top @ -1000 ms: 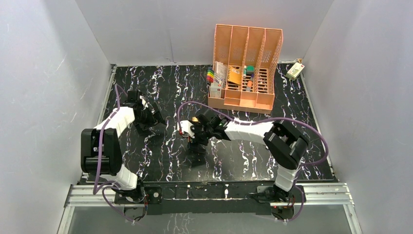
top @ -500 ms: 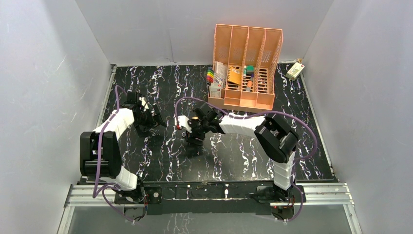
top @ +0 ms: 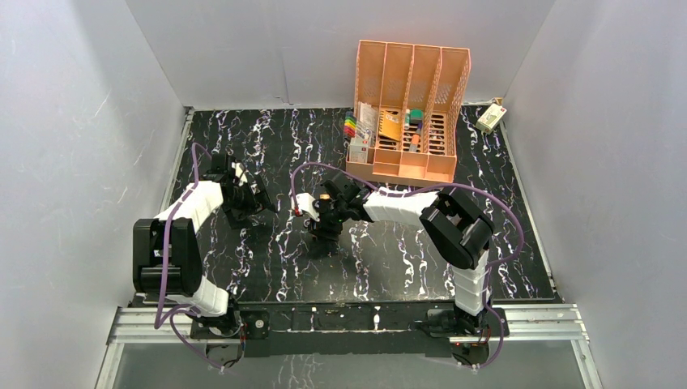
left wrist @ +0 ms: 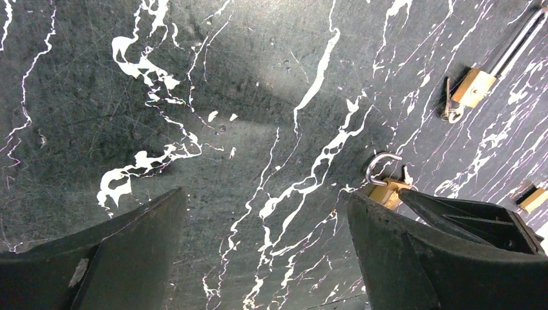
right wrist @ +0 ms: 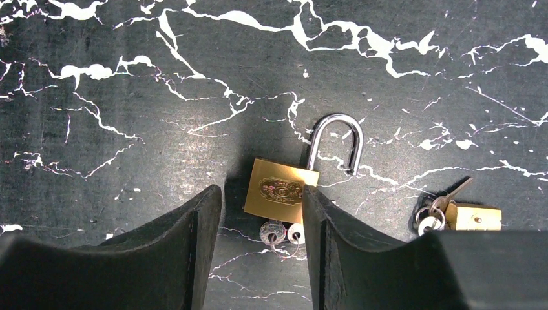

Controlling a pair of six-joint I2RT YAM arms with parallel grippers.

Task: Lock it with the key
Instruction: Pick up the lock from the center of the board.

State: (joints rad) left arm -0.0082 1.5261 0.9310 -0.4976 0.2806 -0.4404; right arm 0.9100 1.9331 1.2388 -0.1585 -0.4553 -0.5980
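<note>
A brass padlock (right wrist: 279,190) lies flat on the black marbled table (right wrist: 129,97), its steel shackle (right wrist: 336,139) swung open. Its key (right wrist: 273,231) sticks out of the bottom on a small ring. My right gripper (right wrist: 262,200) straddles the padlock body from above. Its right finger (right wrist: 323,226) touches the body's edge, while the left finger (right wrist: 200,226) stands a little apart, so the jaws are open. In the top view the right gripper (top: 322,219) is at the table's middle. My left gripper (left wrist: 265,195) hangs wide open over bare table with nothing between its fingers.
A second small padlock (right wrist: 477,217) with keys (right wrist: 432,218) lies just behind the right gripper. The left wrist view shows a long-shackle padlock (left wrist: 475,87) farther off. An orange desk organizer (top: 409,113) stands at the back, with a white box (top: 491,118) beside it.
The right arm has moved only a little, and its jaws have narrowed around the padlock. The left arm has barely moved.
</note>
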